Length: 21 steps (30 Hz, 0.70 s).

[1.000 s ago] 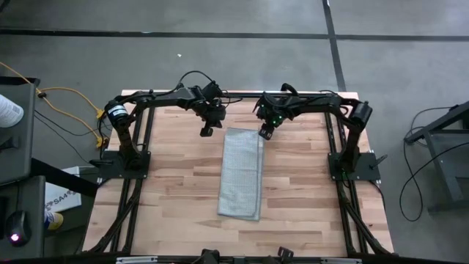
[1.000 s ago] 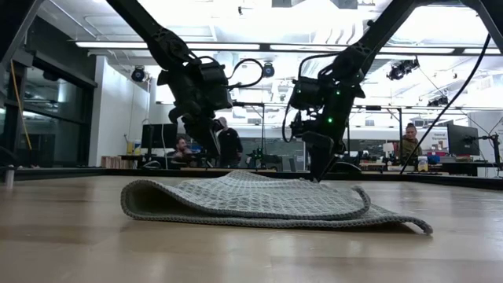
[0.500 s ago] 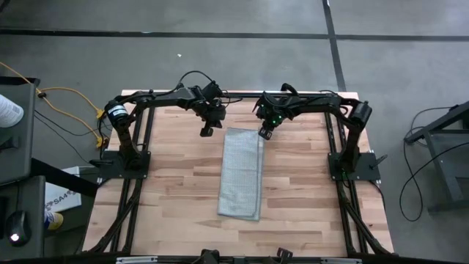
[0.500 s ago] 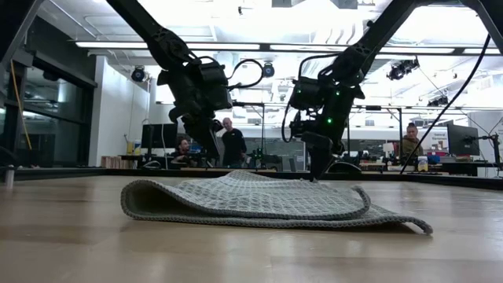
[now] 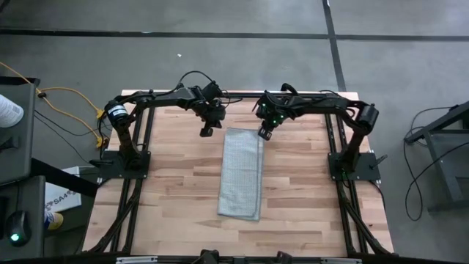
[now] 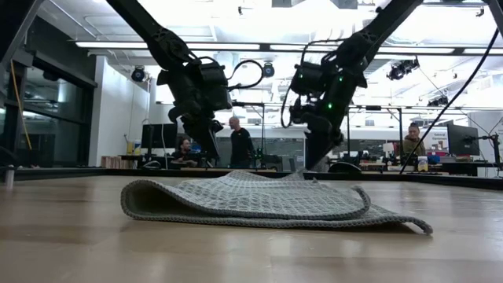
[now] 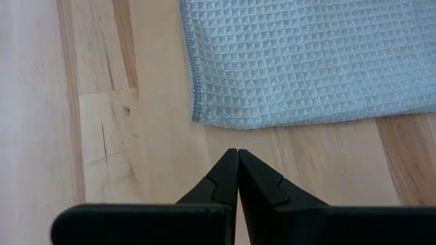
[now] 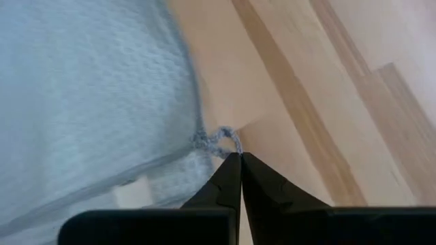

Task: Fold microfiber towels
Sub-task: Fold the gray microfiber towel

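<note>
From above, the microfiber towel lies as a long narrow folded strip near the middle of the wooden desk, its length running from the far side toward the near edge. The left gripper hangs just off the towel's far left corner, apart from the cloth, and the right gripper sits at the far right corner. At desk height, the towel shows as two stacked layers with a rounded fold on one end and the lower layer sticking out past the upper one on the other; the left gripper hangs above the desk behind it, and the right gripper reaches down to the far edge of the cloth, where a small peak of fabric lifts. People stand and sit in the room beyond. In the left wrist view, the left gripper has its fingers pressed together on nothing, over bare wood just short of the towel's hemmed corner. In the right wrist view, the right gripper has its fingers closed, pinching the towel's corner, the cloth drawn up toward the tips.
</note>
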Available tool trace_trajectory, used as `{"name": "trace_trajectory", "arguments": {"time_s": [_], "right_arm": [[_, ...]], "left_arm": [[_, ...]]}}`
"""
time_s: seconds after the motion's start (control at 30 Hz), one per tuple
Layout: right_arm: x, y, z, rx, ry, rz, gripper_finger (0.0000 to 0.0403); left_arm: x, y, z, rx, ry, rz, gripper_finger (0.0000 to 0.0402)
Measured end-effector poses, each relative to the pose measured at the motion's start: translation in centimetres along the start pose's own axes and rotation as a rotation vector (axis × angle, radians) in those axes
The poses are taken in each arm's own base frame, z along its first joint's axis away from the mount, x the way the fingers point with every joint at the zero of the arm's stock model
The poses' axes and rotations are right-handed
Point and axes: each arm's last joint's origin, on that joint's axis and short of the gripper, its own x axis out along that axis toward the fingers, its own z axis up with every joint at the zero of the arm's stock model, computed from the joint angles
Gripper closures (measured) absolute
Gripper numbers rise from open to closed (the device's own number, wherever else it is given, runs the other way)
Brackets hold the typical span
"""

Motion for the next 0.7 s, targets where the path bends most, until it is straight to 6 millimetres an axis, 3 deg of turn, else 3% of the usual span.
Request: {"name": "trace_trajectory", "arguments": {"time_s": [0.27, 0.7], "right_arm": [[-1.5, 0.8, -0.1, 0.006, 0.008, -0.037, 0.04], [-1.4, 1.6, -0.9, 0.0, 0.089, -0.116, 0.04]], "left_arm": [[0.0, -0.1, -0.1, -0.01, 0.011, -0.008, 0.0391], [0.0, -0.1, -0.1, -0.017, 0.012, -0.009, 0.0391]]}}
